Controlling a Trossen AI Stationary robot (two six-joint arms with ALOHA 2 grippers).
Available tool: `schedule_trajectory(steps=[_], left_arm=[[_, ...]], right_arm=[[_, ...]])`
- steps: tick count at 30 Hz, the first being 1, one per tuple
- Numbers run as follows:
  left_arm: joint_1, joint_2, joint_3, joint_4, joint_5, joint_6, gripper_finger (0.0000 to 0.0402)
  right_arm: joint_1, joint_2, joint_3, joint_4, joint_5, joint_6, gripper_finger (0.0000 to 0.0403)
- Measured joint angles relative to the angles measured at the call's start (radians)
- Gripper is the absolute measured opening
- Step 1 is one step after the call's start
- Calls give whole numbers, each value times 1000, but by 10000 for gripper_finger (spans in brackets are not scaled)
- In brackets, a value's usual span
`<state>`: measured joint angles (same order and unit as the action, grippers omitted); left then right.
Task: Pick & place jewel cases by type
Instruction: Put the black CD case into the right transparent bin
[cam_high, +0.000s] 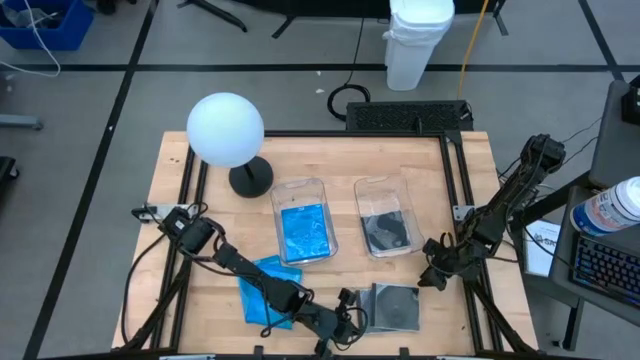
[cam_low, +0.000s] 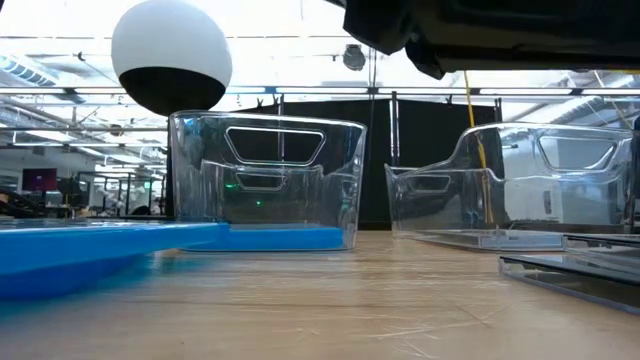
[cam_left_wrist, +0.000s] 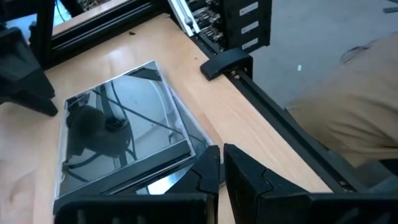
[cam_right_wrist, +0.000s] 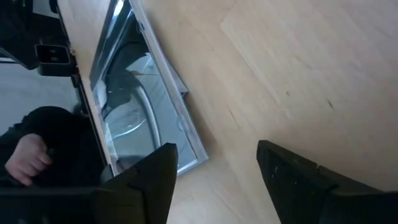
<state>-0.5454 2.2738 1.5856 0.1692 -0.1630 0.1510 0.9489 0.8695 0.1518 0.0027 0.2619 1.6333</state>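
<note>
Two dark jewel cases (cam_high: 392, 305) lie stacked flat near the table's front edge, also seen as the stack (cam_left_wrist: 118, 134) in the left wrist view. My left gripper (cam_left_wrist: 222, 177) is shut right at the stack's left side. Blue jewel cases (cam_high: 265, 290) lie flat on the table under my left arm. More blue cases lie in the left clear bin (cam_high: 305, 230), and dark ones in the right bin (cam_high: 385, 228). My right gripper (cam_right_wrist: 217, 174) hangs open over bare wood right of the stack, holding nothing. My left gripper's shut fingers (cam_left_wrist: 202, 177) come in slanting down from the table's left, at the corner of the lower dark case (cam_left_wrist: 165, 180). Whether they touch that case I cannot tell. The stack lies flat on the table.
A lamp with a white globe (cam_high: 225, 130) stands at the back left. Black frame rails (cam_high: 455, 190) run along the table's edges. A person's hand (cam_right_wrist: 25, 155) shows beyond the table's front edge. Bare wood lies between the bins and the front edge.
</note>
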Motion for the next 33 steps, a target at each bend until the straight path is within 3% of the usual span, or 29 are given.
schedule_trajectory(steps=[18,33], left_arm=[[16,53,1,17,-28,-41,31],[17,53,1,37,-19,-49,31]], right_arm=[[8,131,-4,174,-3,-1,210],[8,201,-2,285,-95,-28,210]])
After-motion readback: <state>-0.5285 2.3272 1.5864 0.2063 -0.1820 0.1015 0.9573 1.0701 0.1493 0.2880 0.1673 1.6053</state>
